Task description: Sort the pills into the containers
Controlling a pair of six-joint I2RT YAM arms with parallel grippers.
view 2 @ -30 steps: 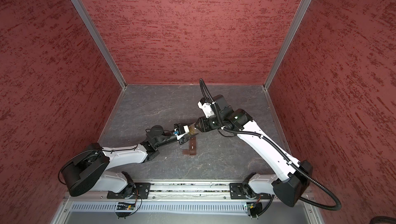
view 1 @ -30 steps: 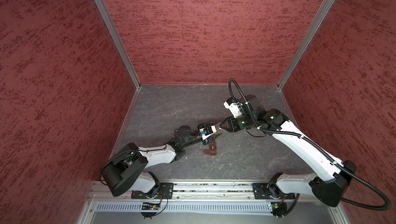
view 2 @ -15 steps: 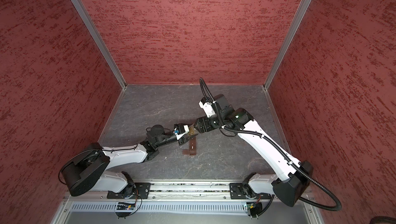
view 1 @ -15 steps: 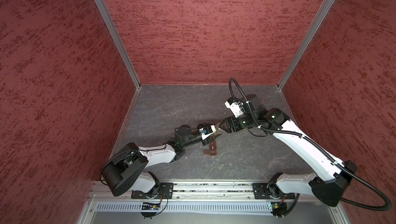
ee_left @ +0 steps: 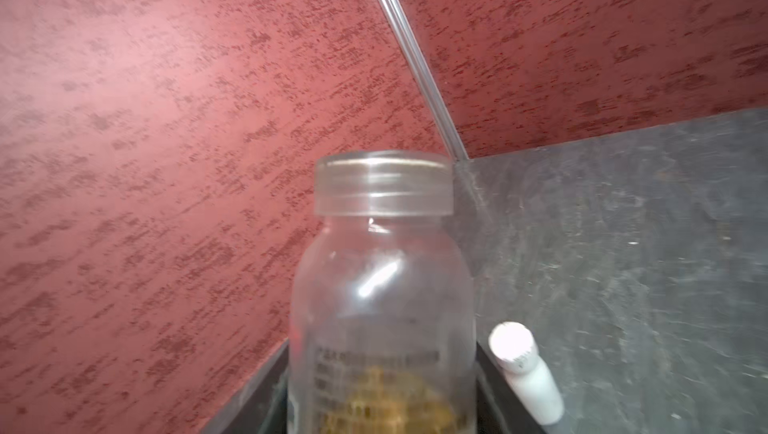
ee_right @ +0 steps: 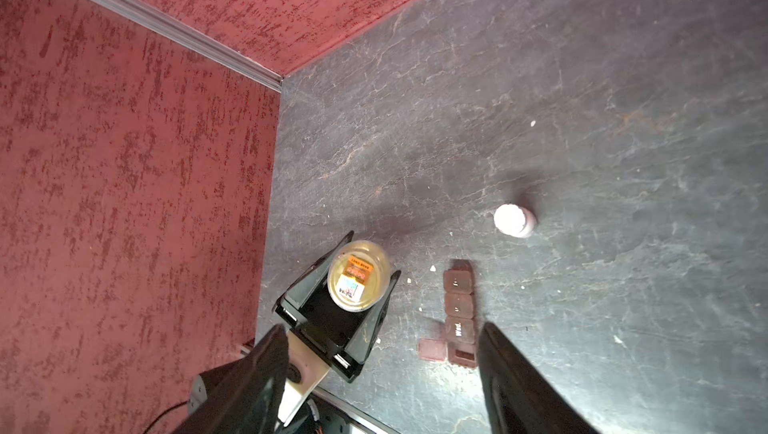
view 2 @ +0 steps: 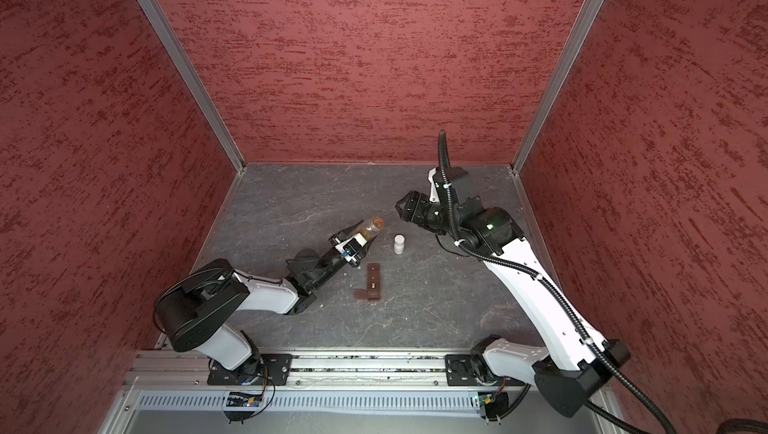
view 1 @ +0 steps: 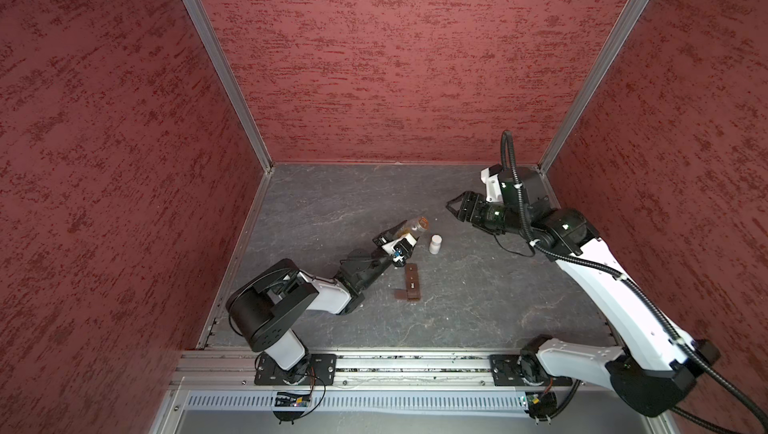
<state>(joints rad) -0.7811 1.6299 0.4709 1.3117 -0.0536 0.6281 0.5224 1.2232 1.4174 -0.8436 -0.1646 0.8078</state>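
Observation:
My left gripper (view 1: 402, 240) (view 2: 354, 243) (ee_left: 382, 411) (ee_right: 360, 284) is shut on a clear pill bottle (view 1: 414, 225) (view 2: 371, 226) (ee_left: 382, 286) (ee_right: 359, 276), held tilted above the table with yellowish contents at its bottom. The containers, one brown box of small cells (view 1: 411, 283) (view 2: 373, 283) (ee_right: 458, 311), lie just beside it, the end cell's lid flipped open. Tiny whitish pills (ee_right: 432, 268) lie scattered on the table near the box. My right gripper (view 1: 454, 204) (view 2: 404, 208) (ee_right: 382, 369) hangs open and empty, back to the right.
A small white bottle (view 1: 435, 243) (view 2: 399, 243) (ee_left: 525, 369) (ee_right: 514, 220) stands upright on the dark slate table (view 1: 332, 211), between the two grippers. Red walls (view 1: 395, 58) close in the back and both sides.
My right gripper opened, let go of the clear bottle's cap and drew back to the right and upward. The white bottle now stands in view. My left gripper kept its hold.

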